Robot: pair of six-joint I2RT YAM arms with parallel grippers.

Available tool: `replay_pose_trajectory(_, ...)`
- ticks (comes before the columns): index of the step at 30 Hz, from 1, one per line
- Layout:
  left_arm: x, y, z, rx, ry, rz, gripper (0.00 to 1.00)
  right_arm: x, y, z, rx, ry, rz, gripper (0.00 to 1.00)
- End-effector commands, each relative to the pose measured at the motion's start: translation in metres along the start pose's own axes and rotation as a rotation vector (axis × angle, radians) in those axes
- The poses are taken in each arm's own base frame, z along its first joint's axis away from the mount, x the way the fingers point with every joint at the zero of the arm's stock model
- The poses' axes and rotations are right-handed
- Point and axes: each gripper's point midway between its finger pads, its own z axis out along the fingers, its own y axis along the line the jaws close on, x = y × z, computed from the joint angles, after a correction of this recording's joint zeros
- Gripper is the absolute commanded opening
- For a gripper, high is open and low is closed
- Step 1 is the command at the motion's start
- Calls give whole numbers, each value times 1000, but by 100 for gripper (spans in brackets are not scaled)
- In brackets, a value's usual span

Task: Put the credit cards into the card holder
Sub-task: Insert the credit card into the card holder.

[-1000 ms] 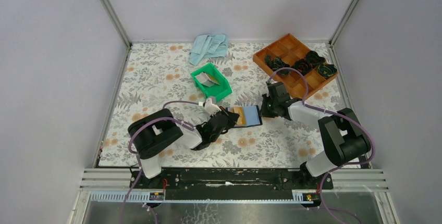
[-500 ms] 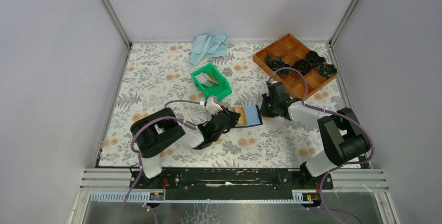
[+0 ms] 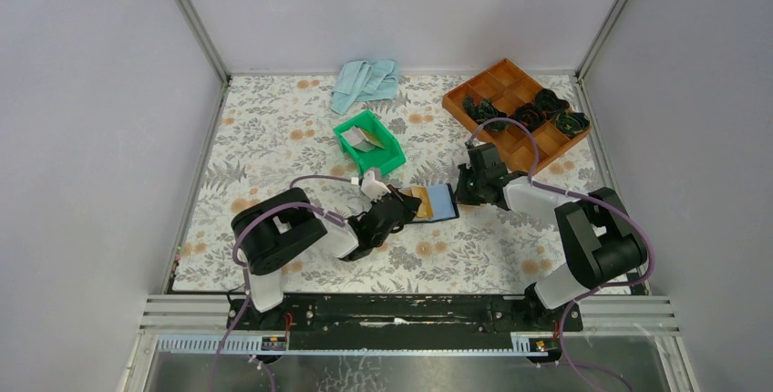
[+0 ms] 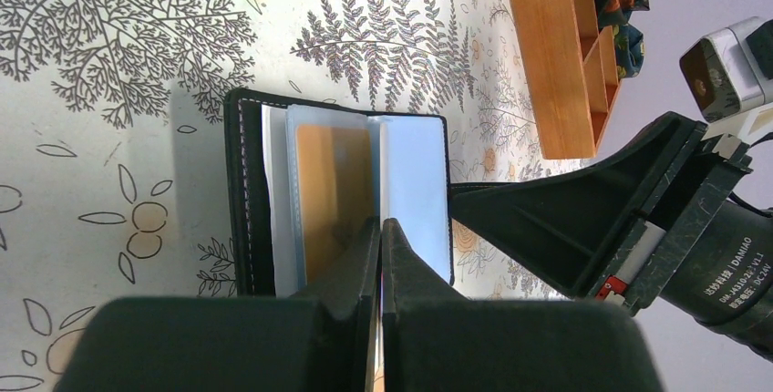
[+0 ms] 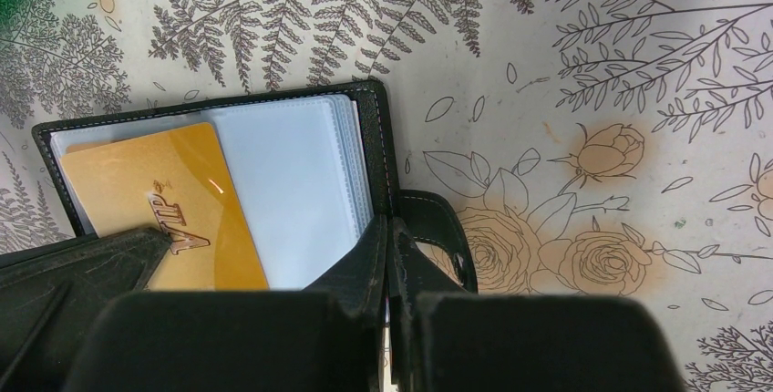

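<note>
The black card holder point(image 3: 438, 203) lies open on the table between my two grippers, its clear sleeves facing up. A gold credit card point(image 5: 173, 191) rests slanted on its left page, partly inside a sleeve point(image 4: 333, 191). My left gripper point(image 4: 380, 223) is shut, with the card's thin edge between the jaws, and it covers the card's near corner point(image 5: 82, 264). My right gripper point(image 5: 390, 223) is shut on the holder's right cover edge point(image 5: 378, 137), next to the closure tab point(image 5: 438, 228). Greyish cards point(image 3: 363, 141) lie in the green bin.
The green bin point(image 3: 386, 149) stands just behind the holder. A brown compartment tray point(image 3: 497, 77) holding dark bundles sits at the back right. A light blue cloth point(image 3: 365, 82) lies at the back centre. The right gripper's body point(image 4: 565, 219) fills the right of the left wrist view.
The left arm has edged slightly to the right, toward the holder. The holder and the right gripper have stayed put.
</note>
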Motion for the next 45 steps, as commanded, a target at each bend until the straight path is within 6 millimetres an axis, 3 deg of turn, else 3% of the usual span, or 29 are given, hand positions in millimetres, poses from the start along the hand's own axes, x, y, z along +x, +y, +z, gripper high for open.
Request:
replay_pose_trajectory(1, 1, 12, 3, -46, -18, 23, 0, -12, 1, 2, 4, -31, -3, 0)
replay_pose_trajectory(17, 9, 30, 10, -196, 5, 129, 0, -14, 1, 0, 7, -31, -4, 0)
replay_pose_trajectory(34, 13, 50, -6, -276, 18, 196, 0, -13, 0, 0, 15, -31, -9, 0)
replay_pose_trajectory(45, 12, 51, -7, -296, 21, 212, 0, -40, 4, -19, 36, -102, -36, 0)
